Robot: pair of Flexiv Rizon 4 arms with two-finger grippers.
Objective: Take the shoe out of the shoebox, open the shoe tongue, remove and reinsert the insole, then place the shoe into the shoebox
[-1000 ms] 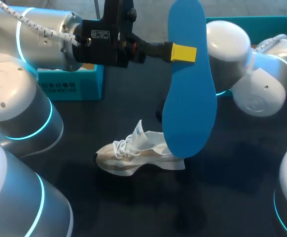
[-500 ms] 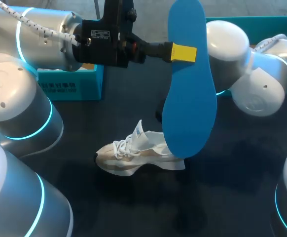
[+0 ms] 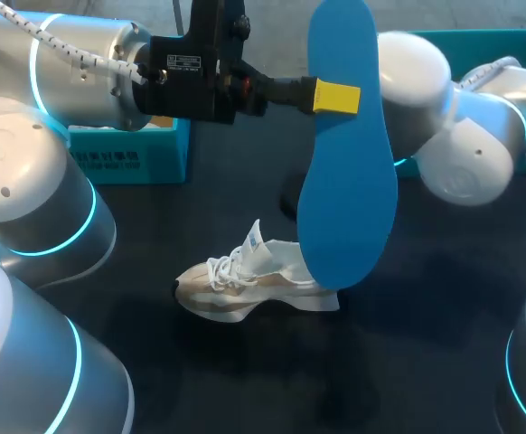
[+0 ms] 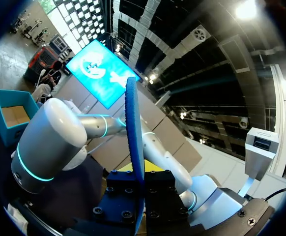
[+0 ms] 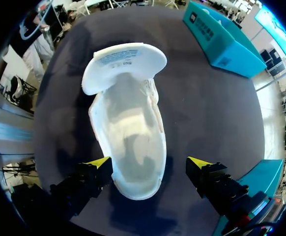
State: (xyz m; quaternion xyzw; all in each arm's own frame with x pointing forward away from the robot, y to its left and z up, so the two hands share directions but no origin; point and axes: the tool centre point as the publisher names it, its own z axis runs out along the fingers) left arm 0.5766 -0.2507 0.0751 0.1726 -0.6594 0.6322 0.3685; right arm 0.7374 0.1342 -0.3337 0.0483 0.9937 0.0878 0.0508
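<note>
My left gripper (image 3: 335, 97) is shut on a blue insole (image 3: 349, 181), held upright high over the table. In the left wrist view the insole (image 4: 134, 137) shows edge-on, clamped in my left gripper (image 4: 138, 191). The white and beige shoe (image 3: 254, 285) lies on the dark table below it, tongue (image 3: 256, 240) lifted. In the head view my right arm (image 3: 453, 136) comes in from the right, its gripper hidden behind the insole. My right gripper (image 5: 149, 163) hangs open over the heel of the shoe (image 5: 128, 132), a finger on each side and neither touching; the tongue (image 5: 123, 64) is folded back.
A teal shoebox (image 3: 480, 38) stands at the back right behind my right arm. A second teal box part (image 3: 127, 161) sits at the back left under my left arm, also visible in the right wrist view (image 5: 221, 39).
My right arm's elbow has shifted slightly to the left. The left arm, the insole and the shoe have kept still.
</note>
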